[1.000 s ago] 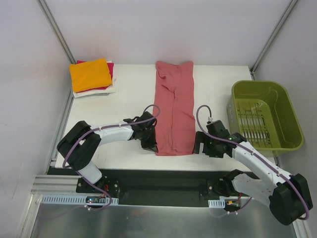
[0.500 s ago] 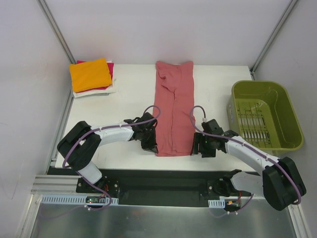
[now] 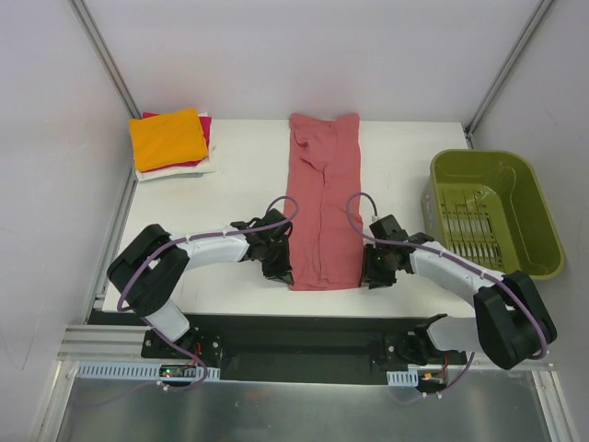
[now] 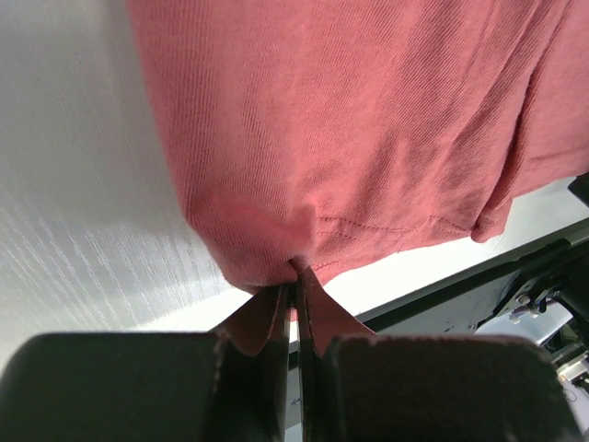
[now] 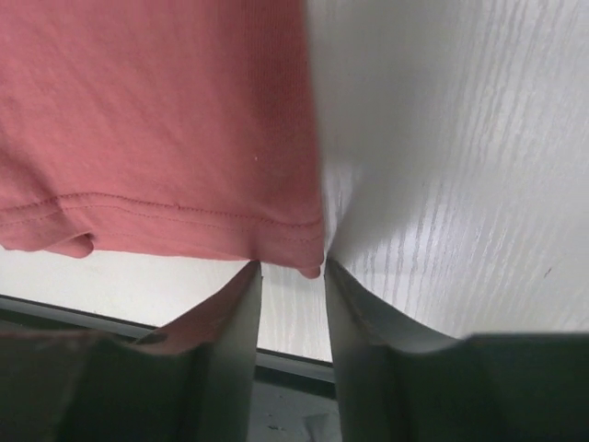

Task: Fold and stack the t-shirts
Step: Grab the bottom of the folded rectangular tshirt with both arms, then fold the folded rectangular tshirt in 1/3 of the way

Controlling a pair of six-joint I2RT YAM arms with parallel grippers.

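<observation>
T-shirt (image 3: pixel 324 207): flat along the surface (image 3: pixel 202 212), hem at near edge.
Left tool (image 4: pixel 294 290): clamped on left hem corner.
Right tool (image 5: pixel 293 267): narrow gap astride right corner.
Technique: seat cloth deeper before pinching.

Under the orange shirt (image 3: pixel 167 138), the magenta shirt (image 3: pixel 206 124) and white shirt (image 3: pixel 175 172) show only edges; the red shirt (image 3: pixel 324 203) runs past both wrist views' top edges.

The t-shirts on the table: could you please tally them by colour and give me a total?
Salmon-red t-shirt, laid out flat: 1
Orange t-shirt, folded: 1
Magenta t-shirt, folded: 1
White t-shirt, folded: 1
Total: 4
</observation>
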